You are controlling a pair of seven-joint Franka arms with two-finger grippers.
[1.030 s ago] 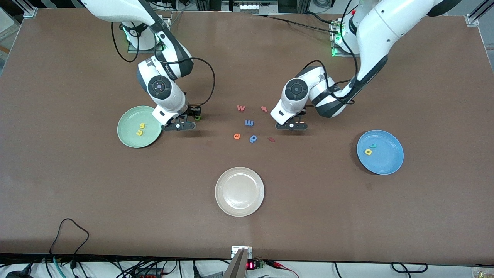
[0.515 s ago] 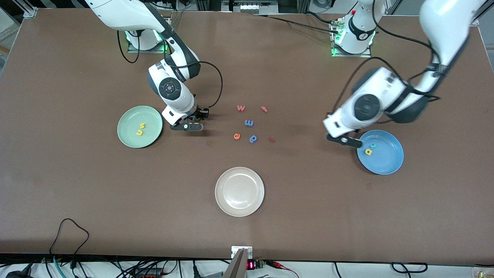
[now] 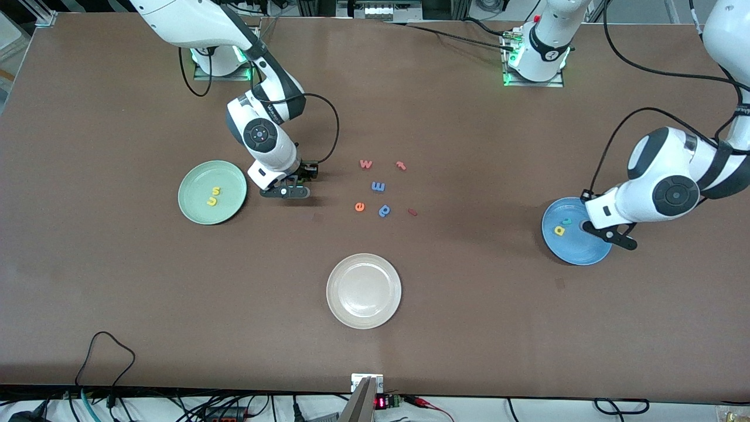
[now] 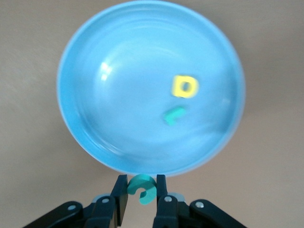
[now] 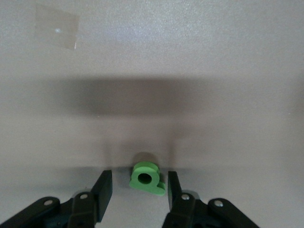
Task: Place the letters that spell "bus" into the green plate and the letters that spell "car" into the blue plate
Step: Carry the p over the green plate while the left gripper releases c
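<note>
The blue plate [image 3: 573,251] [image 4: 118,118] lies toward the left arm's end of the table and holds a yellow a [image 3: 559,230] [image 4: 185,87] and a teal r [image 3: 566,221] [image 4: 174,115]. My left gripper [image 3: 612,238] [image 4: 141,197] hangs just over that plate's rim, shut on a teal c [image 4: 141,188]. The green plate [image 3: 227,178] holds a yellow s [image 3: 216,190] and a yellow u [image 3: 211,201]. Beside it, my right gripper [image 3: 300,176] [image 5: 139,190] is low and open, with a green b [image 5: 147,179] lying on the table between its fingers.
Loose letters lie mid-table: a pink w [image 3: 365,164], a red t [image 3: 401,165], a blue m [image 3: 378,186], an orange e [image 3: 360,206], a blue p [image 3: 384,210] and a small red piece [image 3: 412,212]. A cream plate [image 3: 363,316] sits nearer the front camera.
The left arm swung from beside the loose letters over to the blue plate, carrying the teal c. The right gripper shifted slightly away from the green plate, then held still.
</note>
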